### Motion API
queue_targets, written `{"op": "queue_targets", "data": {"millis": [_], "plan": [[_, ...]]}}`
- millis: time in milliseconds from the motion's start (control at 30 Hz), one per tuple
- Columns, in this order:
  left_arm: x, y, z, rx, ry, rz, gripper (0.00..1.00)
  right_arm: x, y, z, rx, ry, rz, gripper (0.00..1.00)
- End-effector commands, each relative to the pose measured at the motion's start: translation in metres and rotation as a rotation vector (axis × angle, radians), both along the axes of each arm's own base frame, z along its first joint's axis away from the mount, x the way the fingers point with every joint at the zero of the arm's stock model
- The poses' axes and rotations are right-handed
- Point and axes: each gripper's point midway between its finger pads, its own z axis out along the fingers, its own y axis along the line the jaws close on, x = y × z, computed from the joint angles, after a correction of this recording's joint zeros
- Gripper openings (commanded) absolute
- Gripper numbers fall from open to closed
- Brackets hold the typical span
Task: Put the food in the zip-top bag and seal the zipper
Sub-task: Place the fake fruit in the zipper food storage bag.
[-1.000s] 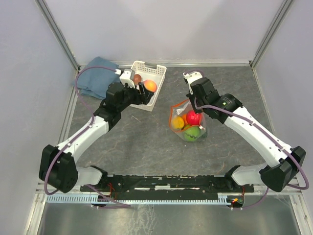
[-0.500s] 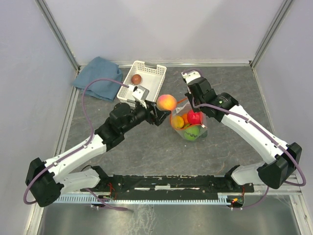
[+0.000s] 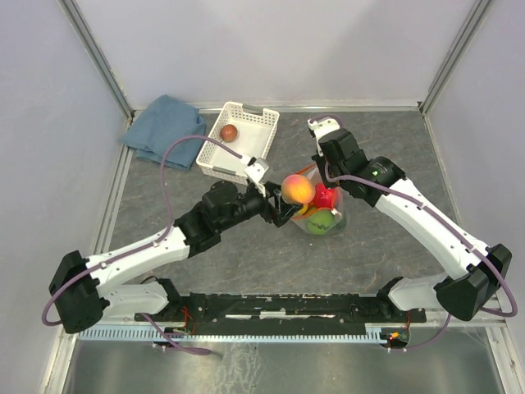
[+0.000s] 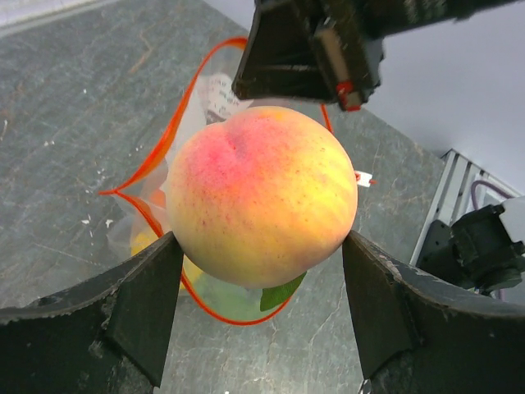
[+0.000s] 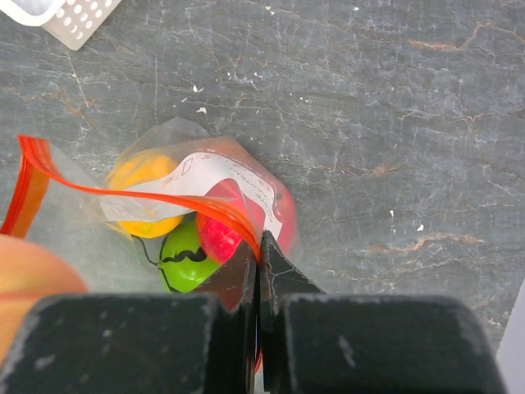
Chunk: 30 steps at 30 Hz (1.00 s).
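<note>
Two arms meet over the middle of the grey table (image 3: 246,263), which has metal rails and pale walls at 9, 12 and 3 o'clock. The widest open surface runs from 6 to 8 o'clock of the bag, toward the arm bases. There is a second bare stretch at 3 to 4 o'clock, beneath the right arm.

Blue cloth (image 3: 160,131) is in the 11 o'clock corner, close to the rail. White basket (image 3: 261,139) is just beside it at 12, with one brown fruit (image 3: 229,131) toward its left side.

Zip-top bag (image 3: 321,223) lies right of centre, mouth gaping toward 10 o'clock, and the zipper (image 5: 123,197) forms an open loop.

Right gripper (image 5: 259,250) is pinched closed on the zipper rim at the mouth's 3 o'clock side. Left gripper (image 4: 261,246) is spread wide, clamping the peach (image 4: 262,193) by both flanks at the bag's mouth, clear of the table. Cannot tell whether the peach has crossed the rim.

Inside the bag, yellow fruit (image 5: 143,176), red fruit (image 5: 217,234) and green fruit (image 5: 184,254) are pressed together.
</note>
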Motion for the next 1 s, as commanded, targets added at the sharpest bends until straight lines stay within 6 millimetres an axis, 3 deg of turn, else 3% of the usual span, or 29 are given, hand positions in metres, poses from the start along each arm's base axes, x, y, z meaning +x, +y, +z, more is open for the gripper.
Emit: {"op": "queue_targets", "data": {"millis": [0,267,500,967], "plan": [[0.010,-0.012,0.015,-0.006,-0.071,0.009,0.54,0.006,0.008,0.029,0.105,-0.087,-0.007,0.02],[0.023,-0.024,0.001,0.021,-0.012,0.044,0.60,0.003,0.012,0.027,0.127,-0.076,0.010,0.02],[0.028,-0.026,-0.009,0.055,0.030,0.066,0.79,0.003,0.013,0.027,0.133,-0.074,0.014,0.02],[0.025,-0.020,-0.009,0.069,0.059,0.078,0.91,0.002,0.014,0.027,0.138,-0.075,0.015,0.02]]}}
